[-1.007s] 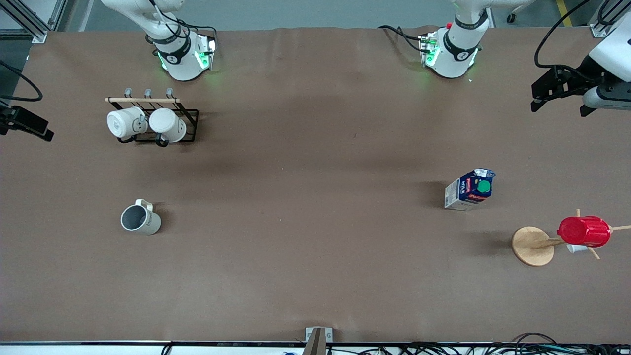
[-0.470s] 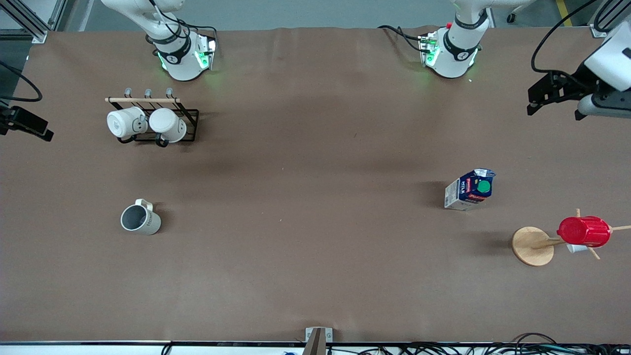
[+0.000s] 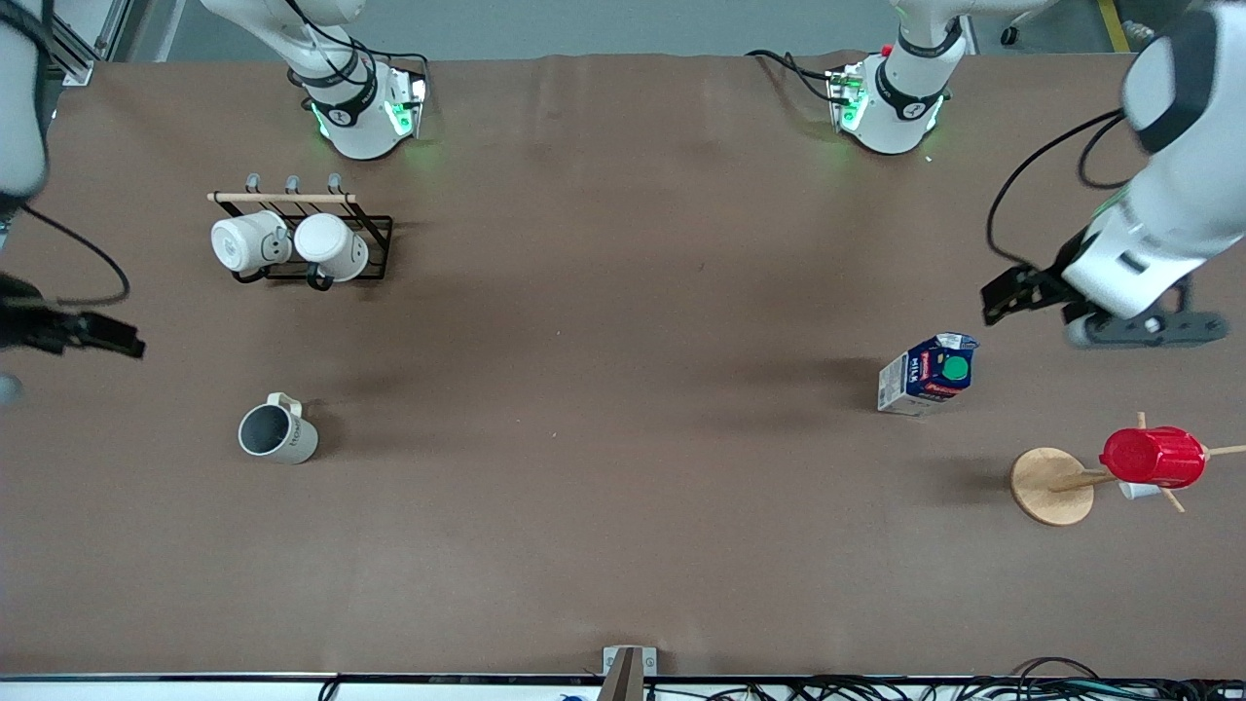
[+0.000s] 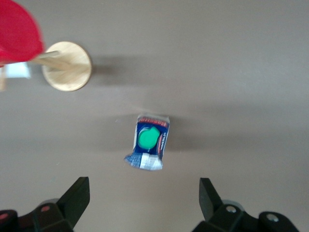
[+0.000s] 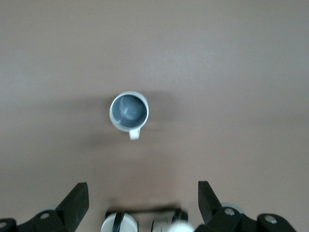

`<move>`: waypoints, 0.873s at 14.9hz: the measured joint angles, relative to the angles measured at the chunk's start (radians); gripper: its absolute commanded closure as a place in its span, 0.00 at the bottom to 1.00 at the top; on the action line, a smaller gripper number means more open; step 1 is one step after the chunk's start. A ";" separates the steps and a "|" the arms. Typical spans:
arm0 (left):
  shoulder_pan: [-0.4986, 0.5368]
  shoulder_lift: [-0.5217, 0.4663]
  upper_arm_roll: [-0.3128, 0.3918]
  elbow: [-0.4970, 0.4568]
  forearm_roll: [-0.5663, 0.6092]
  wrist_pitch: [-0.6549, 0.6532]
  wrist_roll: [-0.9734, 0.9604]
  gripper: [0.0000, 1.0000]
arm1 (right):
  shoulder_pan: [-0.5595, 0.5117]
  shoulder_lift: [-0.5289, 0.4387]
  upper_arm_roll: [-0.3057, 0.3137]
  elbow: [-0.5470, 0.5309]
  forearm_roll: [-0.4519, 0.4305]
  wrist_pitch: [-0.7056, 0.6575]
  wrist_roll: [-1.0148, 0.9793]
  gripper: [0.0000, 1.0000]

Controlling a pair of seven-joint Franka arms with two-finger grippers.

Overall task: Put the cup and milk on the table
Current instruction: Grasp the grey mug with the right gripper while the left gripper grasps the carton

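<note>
The cream-white cup (image 3: 277, 431) stands upright on the brown table (image 3: 623, 292) toward the right arm's end, grey inside showing. In the right wrist view the cup (image 5: 129, 112) lies ahead of my open, empty right gripper (image 5: 143, 199). In the front view the right gripper (image 3: 107, 339) hangs over the table top at the left. The dark-blue milk (image 3: 929, 374) with its green cap stands toward the left arm's end. My left gripper (image 3: 1012, 294) is over bare table close to it. In the left wrist view the left gripper (image 4: 143, 198) is open and empty, with the milk (image 4: 149, 141) just ahead.
A black wire rack (image 3: 375, 243) with two white mugs (image 3: 248, 241) stands near the right arm's base; it also shows in the right wrist view (image 5: 145, 220). A round wooden disc (image 3: 1051, 486) carries pegs with a red cup (image 3: 1154, 457), nearer the front camera than the milk.
Both arms have swung in from the table's ends. The left gripper has come over the table near the milk; the right gripper has moved closer to the cup. Cup and milk have not moved.
</note>
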 measured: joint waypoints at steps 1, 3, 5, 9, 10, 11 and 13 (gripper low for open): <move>-0.001 0.014 -0.006 -0.047 0.000 0.056 -0.002 0.00 | -0.004 0.039 0.000 -0.022 0.001 0.064 -0.008 0.00; -0.001 0.053 -0.023 -0.098 0.000 0.121 -0.002 0.00 | -0.006 0.093 0.001 -0.090 0.001 0.204 -0.011 0.00; -0.003 0.091 -0.038 -0.111 0.021 0.152 -0.002 0.00 | -0.004 0.120 0.005 -0.168 0.001 0.332 -0.016 0.00; -0.003 0.139 -0.040 -0.130 0.090 0.227 -0.002 0.00 | -0.004 0.150 0.008 -0.289 0.001 0.521 -0.069 0.00; -0.002 0.146 -0.040 -0.139 0.092 0.245 -0.002 0.00 | -0.004 0.157 0.007 -0.320 0.001 0.573 -0.078 0.00; -0.002 0.153 -0.040 -0.147 0.092 0.257 0.000 0.01 | -0.004 0.165 0.007 -0.348 0.001 0.623 -0.085 0.00; -0.001 0.164 -0.040 -0.158 0.092 0.268 0.013 0.03 | -0.004 0.188 0.008 -0.389 0.001 0.702 -0.090 0.05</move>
